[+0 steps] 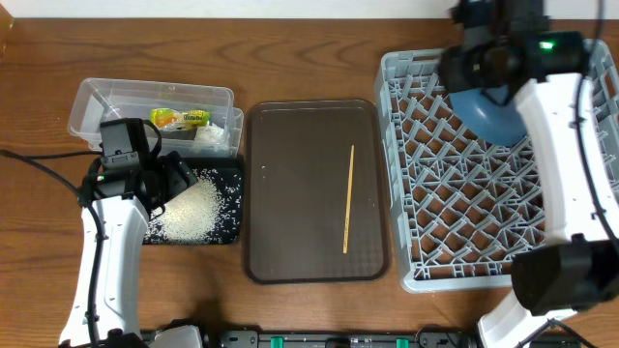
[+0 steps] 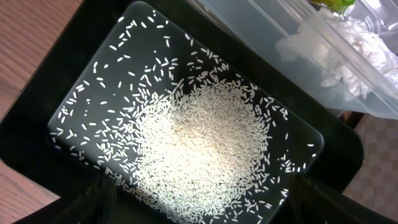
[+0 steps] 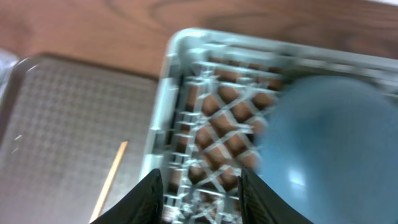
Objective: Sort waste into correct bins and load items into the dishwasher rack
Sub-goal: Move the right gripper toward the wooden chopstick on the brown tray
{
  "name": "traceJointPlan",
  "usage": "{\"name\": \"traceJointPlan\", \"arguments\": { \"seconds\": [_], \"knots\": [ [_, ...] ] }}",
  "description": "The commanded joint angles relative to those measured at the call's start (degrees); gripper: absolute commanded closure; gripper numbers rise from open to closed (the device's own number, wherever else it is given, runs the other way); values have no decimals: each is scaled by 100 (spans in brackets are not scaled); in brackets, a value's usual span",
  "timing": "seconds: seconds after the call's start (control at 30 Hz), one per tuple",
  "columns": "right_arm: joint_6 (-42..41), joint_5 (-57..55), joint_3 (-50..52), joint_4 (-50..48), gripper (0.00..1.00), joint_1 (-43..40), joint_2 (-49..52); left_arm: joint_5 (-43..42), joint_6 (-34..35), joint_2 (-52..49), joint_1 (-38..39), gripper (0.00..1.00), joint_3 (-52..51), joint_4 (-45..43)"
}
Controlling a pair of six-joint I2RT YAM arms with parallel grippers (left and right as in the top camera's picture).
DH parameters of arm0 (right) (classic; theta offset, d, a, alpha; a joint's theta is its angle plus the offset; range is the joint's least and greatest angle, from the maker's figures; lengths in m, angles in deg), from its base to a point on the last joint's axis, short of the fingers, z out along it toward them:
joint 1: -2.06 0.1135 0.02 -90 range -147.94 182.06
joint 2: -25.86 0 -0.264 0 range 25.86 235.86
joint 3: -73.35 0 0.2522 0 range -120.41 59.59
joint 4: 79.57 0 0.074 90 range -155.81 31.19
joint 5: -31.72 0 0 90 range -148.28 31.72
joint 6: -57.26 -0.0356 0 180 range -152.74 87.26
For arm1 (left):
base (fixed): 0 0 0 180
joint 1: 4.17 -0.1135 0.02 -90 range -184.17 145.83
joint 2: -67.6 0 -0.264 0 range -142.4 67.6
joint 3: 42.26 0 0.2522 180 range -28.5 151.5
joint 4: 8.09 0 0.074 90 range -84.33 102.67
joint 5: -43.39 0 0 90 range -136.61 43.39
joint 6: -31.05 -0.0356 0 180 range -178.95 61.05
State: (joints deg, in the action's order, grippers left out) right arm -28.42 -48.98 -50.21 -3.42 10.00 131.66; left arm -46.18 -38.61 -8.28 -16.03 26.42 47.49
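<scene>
Left gripper [image 2: 202, 196] jaws wide open, empty, over rice [image 2: 199, 130] heaped in black tray [image 2: 339, 162]. Right gripper [image 3: 200, 186] jaws partly apart, holding nothing, above grey rack [image 1: 455, 222] by blue plate [image 1: 495, 114] sitting in it. Wooden stick [image 1: 348, 198] lies on brown tray [image 1: 290, 193].

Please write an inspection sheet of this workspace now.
Surface: brown wooden table.
Job's things: clear plastic rectangular tub holds yellow-green printed wrapper, crumpled white tissue; shallow black rectangular tray holds loose white rice; dark blue round plate in large grey plastic lattice rack; thin wooden stick outside rack.
Clutter: brown rectangular serving tray under stick.
Left end effector: open above rice.
Right end effector: open above rack.
Cables: black cable beside left arm.
Surroundings: nothing seen.
</scene>
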Motion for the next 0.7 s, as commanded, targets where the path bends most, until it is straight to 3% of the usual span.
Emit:
{"name": "traceJointPlan", "arguments": {
  "seconds": [0.0, 0.2, 0.27, 0.37, 0.67],
  "knots": [
    [190, 317, 4, 39, 62, 365, 271, 68, 11, 28, -20, 9, 59, 13],
    [199, 297, 4, 13, 61, 883, 715, 68, 11, 28, -20, 9, 57, 13],
    [199, 297, 4, 22, 66, 1001, 883, 68, 9, 28, -20, 9, 59, 15],
    [199, 315, 4, 28, 99, 1152, 1156, 68, 11, 28, -20, 9, 59, 13],
    [85, -396, 4, 251, 99, 1185, 1663, 68, 11, 28, -20, 9, 57, 15]
  ]
}}
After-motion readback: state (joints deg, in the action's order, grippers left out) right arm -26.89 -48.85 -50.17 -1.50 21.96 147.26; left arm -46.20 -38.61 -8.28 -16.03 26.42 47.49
